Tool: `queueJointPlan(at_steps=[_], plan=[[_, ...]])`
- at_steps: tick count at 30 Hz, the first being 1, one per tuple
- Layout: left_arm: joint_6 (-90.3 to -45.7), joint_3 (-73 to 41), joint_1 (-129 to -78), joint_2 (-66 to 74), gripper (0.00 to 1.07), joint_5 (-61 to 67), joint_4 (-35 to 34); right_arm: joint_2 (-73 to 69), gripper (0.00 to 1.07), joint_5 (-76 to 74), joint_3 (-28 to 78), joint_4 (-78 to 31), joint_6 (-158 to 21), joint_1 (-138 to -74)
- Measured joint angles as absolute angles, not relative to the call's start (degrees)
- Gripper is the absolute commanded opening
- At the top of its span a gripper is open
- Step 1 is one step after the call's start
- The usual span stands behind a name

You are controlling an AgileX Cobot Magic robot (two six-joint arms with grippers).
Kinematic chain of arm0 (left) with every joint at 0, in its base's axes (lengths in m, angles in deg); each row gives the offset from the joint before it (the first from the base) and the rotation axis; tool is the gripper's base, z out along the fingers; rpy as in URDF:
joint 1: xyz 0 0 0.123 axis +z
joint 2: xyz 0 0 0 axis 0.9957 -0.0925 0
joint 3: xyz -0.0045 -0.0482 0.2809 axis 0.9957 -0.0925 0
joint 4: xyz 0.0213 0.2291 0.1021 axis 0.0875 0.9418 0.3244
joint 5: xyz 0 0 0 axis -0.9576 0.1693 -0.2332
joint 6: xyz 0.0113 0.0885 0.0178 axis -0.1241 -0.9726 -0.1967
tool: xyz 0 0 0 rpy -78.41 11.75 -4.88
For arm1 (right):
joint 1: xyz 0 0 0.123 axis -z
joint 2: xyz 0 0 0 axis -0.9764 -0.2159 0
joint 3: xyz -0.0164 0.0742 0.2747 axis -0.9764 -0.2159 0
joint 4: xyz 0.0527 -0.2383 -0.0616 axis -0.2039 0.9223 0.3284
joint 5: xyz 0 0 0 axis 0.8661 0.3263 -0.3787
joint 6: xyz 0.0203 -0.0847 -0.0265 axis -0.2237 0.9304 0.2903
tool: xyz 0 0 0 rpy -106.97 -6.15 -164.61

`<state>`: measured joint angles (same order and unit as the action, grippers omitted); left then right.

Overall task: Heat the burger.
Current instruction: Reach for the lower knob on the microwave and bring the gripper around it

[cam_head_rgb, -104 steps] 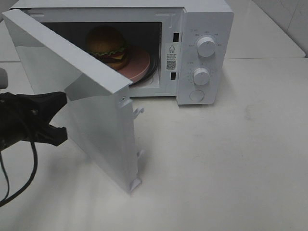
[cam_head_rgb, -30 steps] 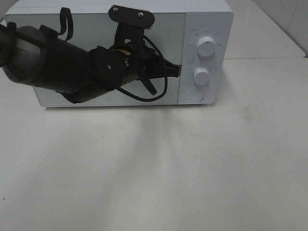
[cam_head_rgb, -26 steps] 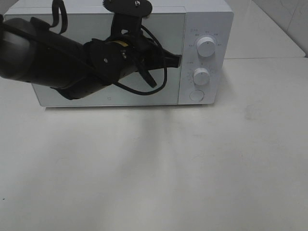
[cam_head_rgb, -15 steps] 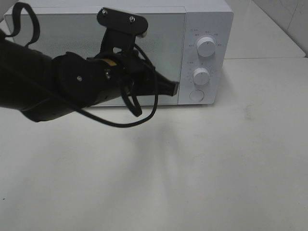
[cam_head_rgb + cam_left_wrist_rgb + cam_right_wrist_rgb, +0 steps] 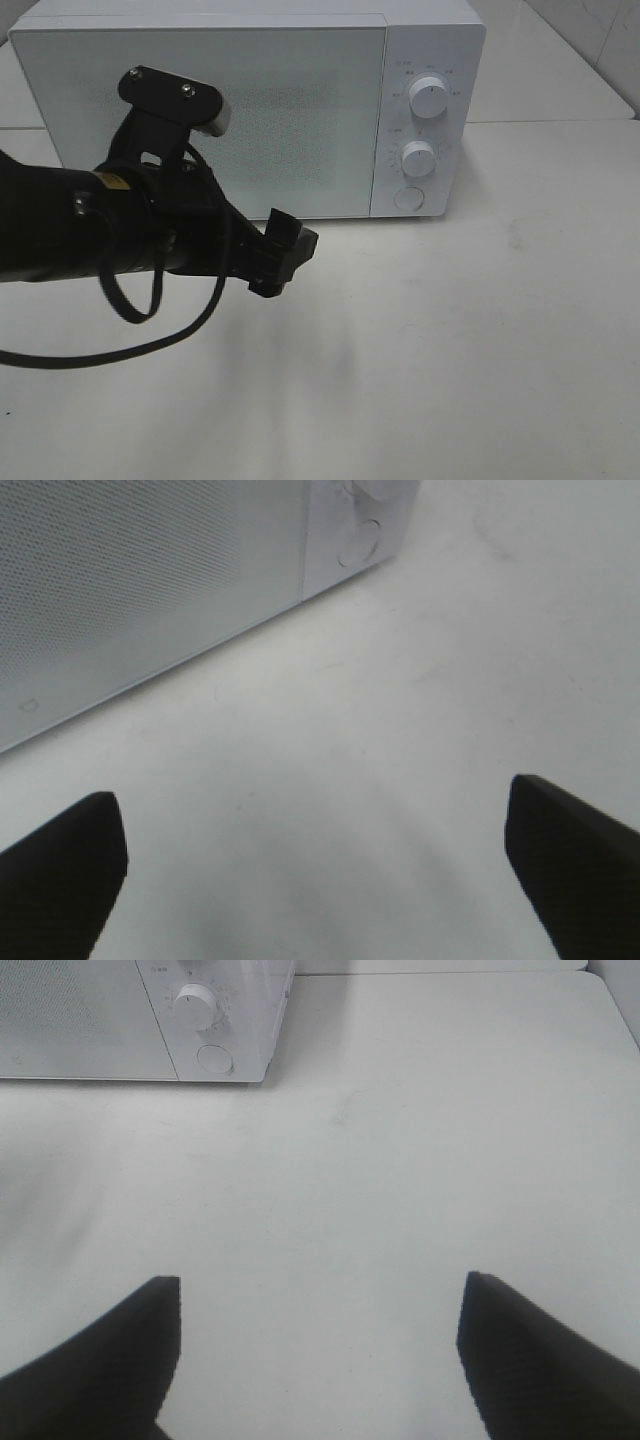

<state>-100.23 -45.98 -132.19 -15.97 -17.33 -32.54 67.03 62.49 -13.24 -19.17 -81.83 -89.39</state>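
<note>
Burger out of sight, judged shut in behind the microwave door (image 5: 250,110); left gripper (image 5: 281,256) empty, jaws wide apart, low over the counter (image 5: 480,350) before that door; dial knobs (image 5: 418,158) lie up and rightward of it; right gripper (image 5: 318,1280) likewise spread and empty, seemingly farther off.

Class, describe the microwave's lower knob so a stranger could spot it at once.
Start at the white microwave on the table; its control panel is right of the door, seen from the front. The lower knob sits between the upper knob and a flat round button.
</note>
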Motion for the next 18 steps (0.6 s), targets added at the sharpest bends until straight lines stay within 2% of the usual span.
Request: queueJointPlan(at_steps=[4,6,8,9,10,12,13,14,15,16,17,18], plan=[[-100.2,-46.1,-129.2,-13.3,0.98,-10.3,-32.5,67.0,0.74,62.5,-13.2,-19.2,-81.8,-89.4],[-100.2,-46.2,-122.3,-10.3,0.98,0.3,-32.5,67.0,0.74,62.5,-13.2,-19.2,-81.8,-89.4],[-100.2,-46.3,-120.6,-9.7,0.98,2.7,-32.3,67.0,0.74,62.5,-13.2,-19.2,-81.8,-89.4],[-100.2,-46.3,-116.3,-8.1,0.98,8.7,-31.6,67.0,0.74,62.5,-13.2,-19.2,-81.8,-89.4],[-100.2,-46.3,-116.3,-8.1,0.98,8.7,-31.6,67.0,0.74,62.5,-13.2,-19.2,-81.8,-89.4],[-98.5,-46.3,-110.0,-5.6,0.98,17.2,-29.2,67.0,0.74,62.5,-13.2,-19.2,-81.8,-89.4],[-98.5,-46.3,-110.0,-5.6,0.98,17.2,-29.2,67.0,0.74,62.5,-13.2,-19.2,-81.8,-89.4],[-97.4,-46.3,-107.8,-4.6,0.98,20.2,-27.6,67.0,0.74,62.5,-13.2,-19.2,-81.8,-89.4],[-94.2,-46.3,-104.0,-2.5,0.98,25.2,-23.3,67.0,0.74,62.5,-13.2,-19.2,-81.8,-89.4],[-94.2,-46.3,-104.0,-2.5,0.98,25.2,-23.3,67.0,0.74,62.5,-13.2,-19.2,-81.8,-89.4],[-92.2,-46.3,-102.0,-1.4,0.98,27.9,-20.7,67.0,0.74,62.5,-13.2,-19.2,-81.8,-89.4],[-88.3,-46.3,-98.3,0.7,0.98,32.9,-15.4,67.0,0.74,62.5,-13.2,-19.2,-81.8,-89.4]])
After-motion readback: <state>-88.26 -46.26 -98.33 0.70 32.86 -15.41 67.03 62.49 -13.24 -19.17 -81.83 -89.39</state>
